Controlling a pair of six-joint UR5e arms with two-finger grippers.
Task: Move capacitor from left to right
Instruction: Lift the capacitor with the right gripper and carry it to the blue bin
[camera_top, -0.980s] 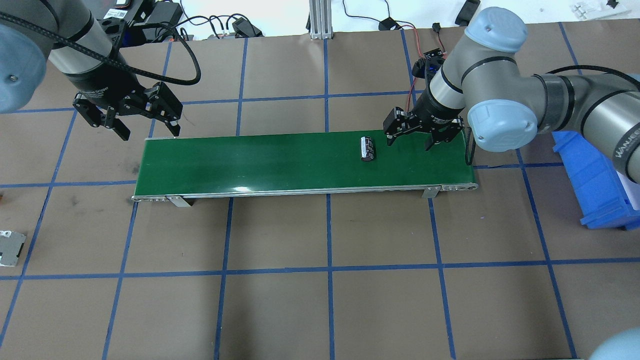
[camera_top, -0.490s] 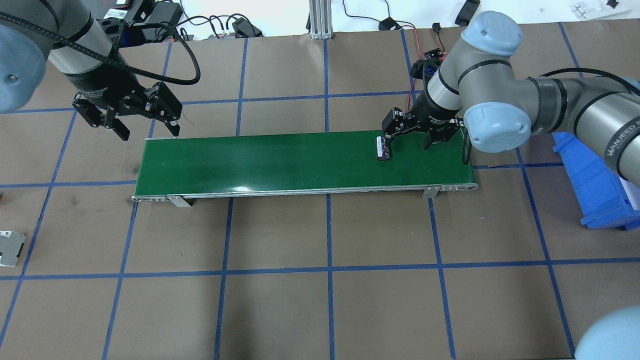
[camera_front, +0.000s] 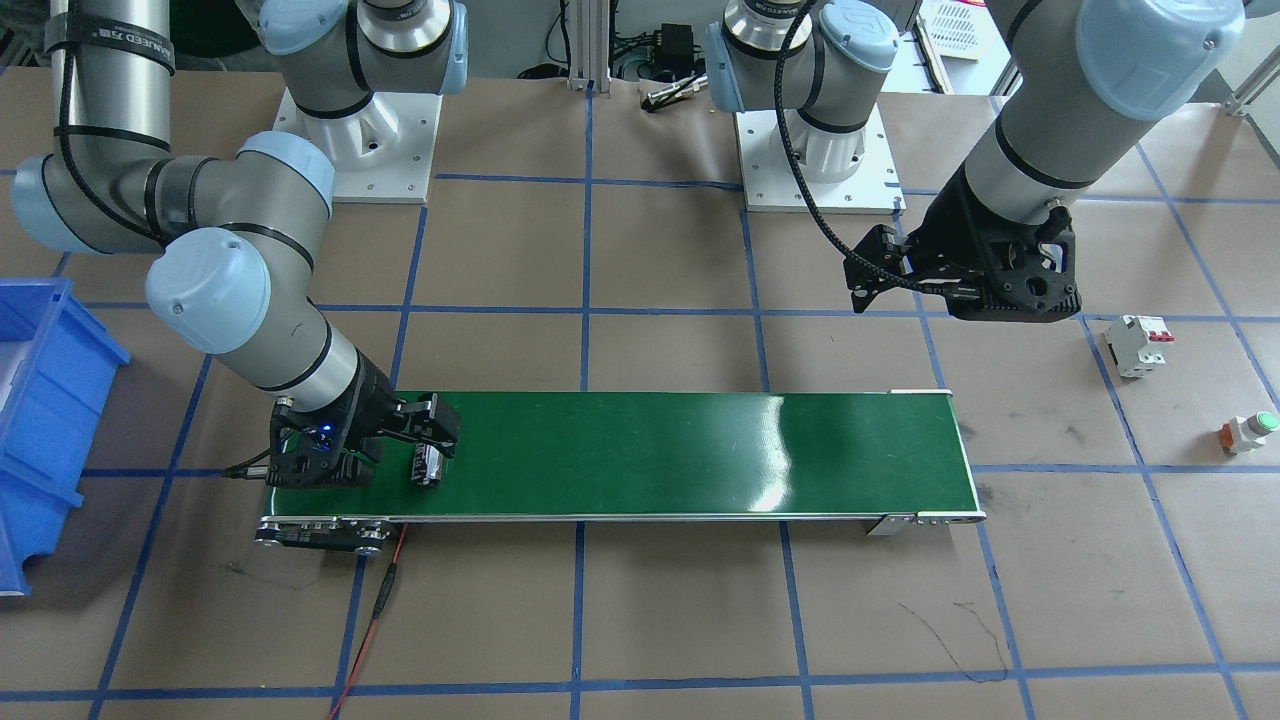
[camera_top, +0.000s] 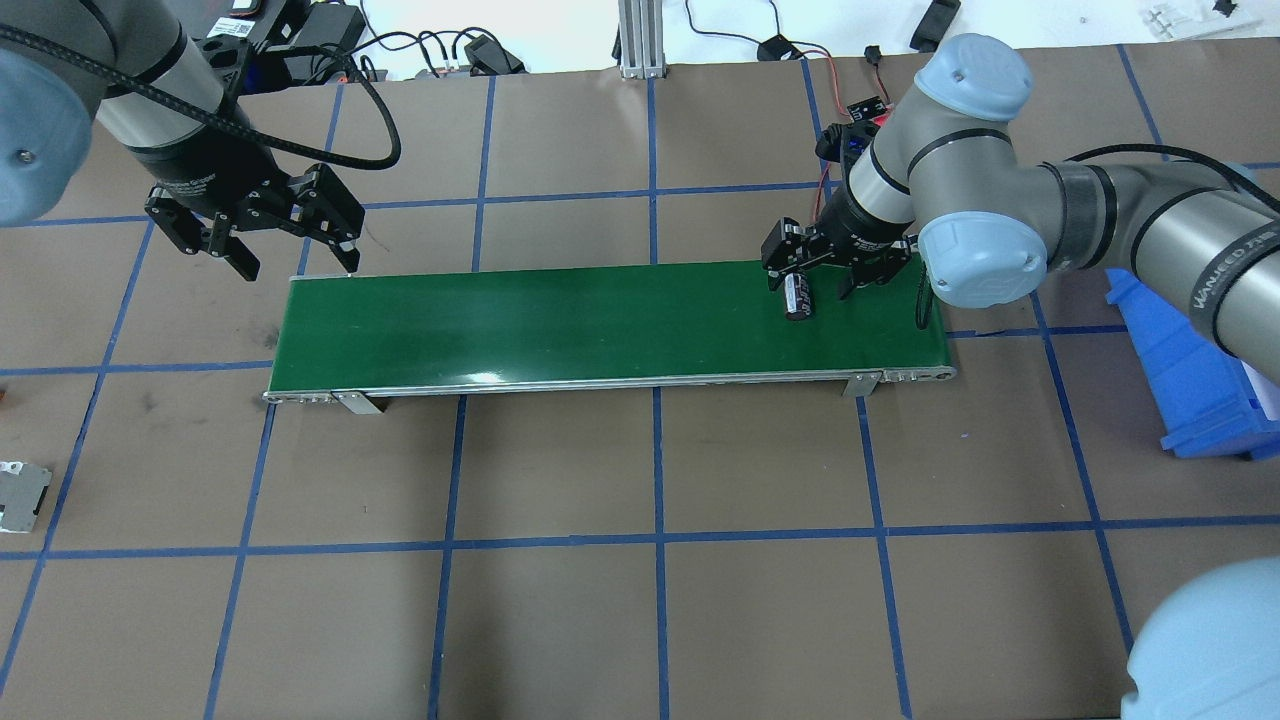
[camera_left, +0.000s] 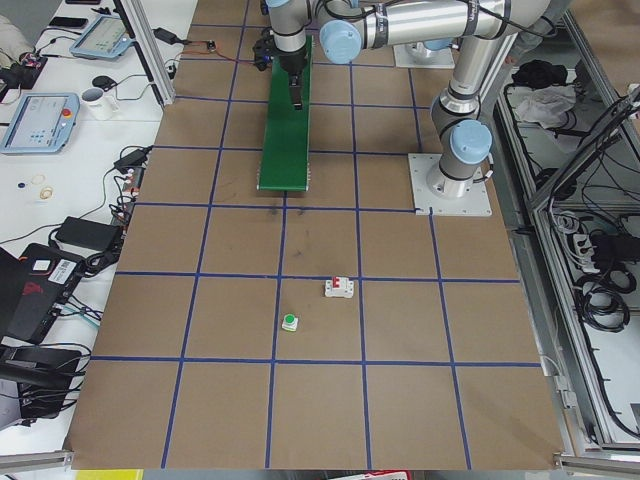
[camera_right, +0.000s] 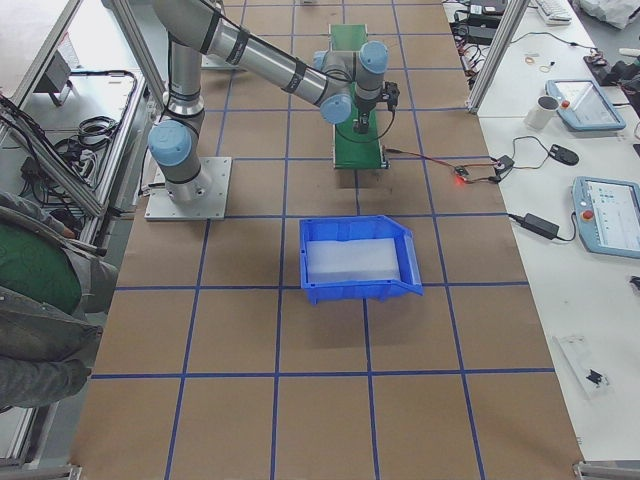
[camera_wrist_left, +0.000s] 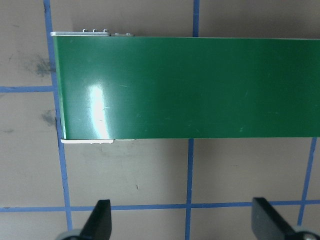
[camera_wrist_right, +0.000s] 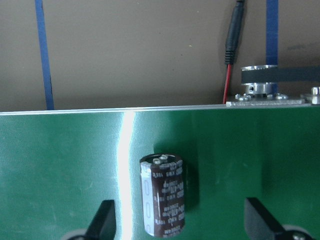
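Right gripper (camera_top: 812, 282): mine, low over the right end of the belt, jaws spread, gripping nothing.
Right fingertips (camera_wrist_right: 105, 217): one on each side of the capacitor, a strip of green showing between each tip and the part.
Capacitor (camera_wrist_right: 163, 195): lying on its side on the belt between my right fingers, long axis across the belt's width. It has a dark sleeve with a pale stripe along one flank, and the metallic end with two terminals faces the far edge. From overhead it sits (camera_top: 797, 297) near the belt's right end, in the far part of its width.
Green conveyor belt (camera_top: 560, 320): long and flat, running left to right across the table, with silver side rails and a glare streak on its surface.
Pulley (camera_wrist_right: 257, 86) and red wire (camera_wrist_right: 227, 80): just past the far rail at the right end.
Left gripper (camera_top: 295, 255): mine, raised above the table by the belt's left end, jaws wide apart and empty. The wrist view shows its fingers (camera_wrist_left: 102, 220) over brown paper.
Table (camera_top: 760, 600): brown surface with a blue tape grid.
Blue bin (camera_top: 1190, 380): on the table beyond the belt's right end.
White breaker (camera_front: 1137, 345) and green-capped button (camera_front: 1250, 430): on the table past the belt's left end, well apart from the belt.
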